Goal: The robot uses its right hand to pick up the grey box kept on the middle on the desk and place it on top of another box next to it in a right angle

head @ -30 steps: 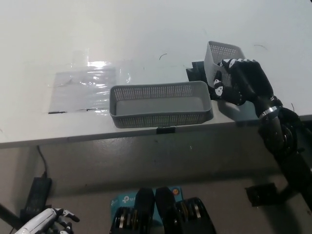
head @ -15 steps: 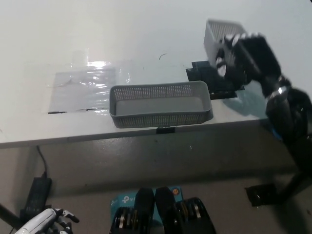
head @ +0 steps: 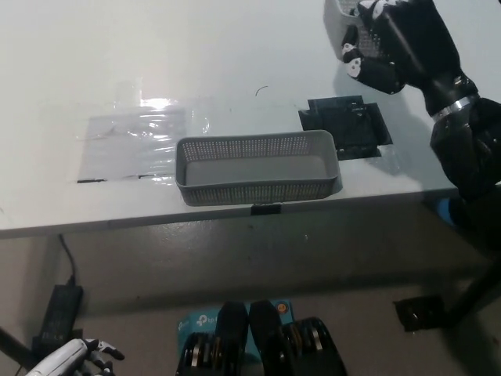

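Above the desk's far right, the right hand (head: 391, 43) has lifted the gripped grey box (head: 341, 6) almost out of view, ready to carry toward the other box (head: 257, 167).

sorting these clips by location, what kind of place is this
Probably a lab or workshop bench rather than a home. A plain white desk carries a grey mesh box, a black square mat and a clear plastic sheet, and below its edge a power adapter with cable lies on bare floor.
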Robot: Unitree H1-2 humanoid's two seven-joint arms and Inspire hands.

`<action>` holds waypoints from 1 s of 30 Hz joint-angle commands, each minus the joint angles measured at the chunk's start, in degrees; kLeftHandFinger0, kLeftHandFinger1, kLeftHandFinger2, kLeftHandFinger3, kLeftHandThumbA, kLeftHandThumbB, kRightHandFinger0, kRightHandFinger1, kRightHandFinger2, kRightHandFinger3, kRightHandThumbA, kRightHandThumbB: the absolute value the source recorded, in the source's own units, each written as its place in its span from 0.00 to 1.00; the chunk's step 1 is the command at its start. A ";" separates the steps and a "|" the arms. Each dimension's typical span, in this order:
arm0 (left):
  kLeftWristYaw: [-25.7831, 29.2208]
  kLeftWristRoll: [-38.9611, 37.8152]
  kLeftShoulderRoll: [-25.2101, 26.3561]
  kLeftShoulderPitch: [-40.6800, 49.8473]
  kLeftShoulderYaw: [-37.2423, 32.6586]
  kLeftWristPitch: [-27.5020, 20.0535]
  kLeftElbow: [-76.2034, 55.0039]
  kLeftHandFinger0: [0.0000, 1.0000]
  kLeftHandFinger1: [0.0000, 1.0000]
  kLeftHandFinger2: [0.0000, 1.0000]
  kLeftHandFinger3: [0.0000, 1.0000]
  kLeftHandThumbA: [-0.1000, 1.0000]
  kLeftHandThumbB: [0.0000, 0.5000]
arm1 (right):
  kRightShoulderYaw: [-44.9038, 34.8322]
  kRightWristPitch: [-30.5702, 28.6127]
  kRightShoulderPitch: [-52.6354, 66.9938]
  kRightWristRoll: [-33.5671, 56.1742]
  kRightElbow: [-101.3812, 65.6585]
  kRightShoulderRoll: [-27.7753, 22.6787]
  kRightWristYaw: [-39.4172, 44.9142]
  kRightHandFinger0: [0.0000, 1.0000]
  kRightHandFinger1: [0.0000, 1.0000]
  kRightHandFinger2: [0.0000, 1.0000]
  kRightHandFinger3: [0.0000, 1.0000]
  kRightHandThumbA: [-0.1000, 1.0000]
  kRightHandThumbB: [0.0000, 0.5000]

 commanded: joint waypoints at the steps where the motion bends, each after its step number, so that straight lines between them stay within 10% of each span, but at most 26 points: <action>1: 0.31 0.71 1.04 -0.25 0.28 -0.52 -0.76 0.38 0.42 0.56 0.66 0.36 0.67 | 0.82 -0.76 0.73 -0.09 -3.19 1.47 0.11 0.00 0.00 0.12 0.00 0.00 0.69; 30: -0.35 0.83 1.06 -1.39 -0.43 -0.85 -0.21 0.37 0.41 0.54 0.69 0.36 0.65 | 5.16 -0.02 9.25 -3.27 -5.89 9.27 -0.79 0.00 0.03 0.35 0.20 0.00 0.48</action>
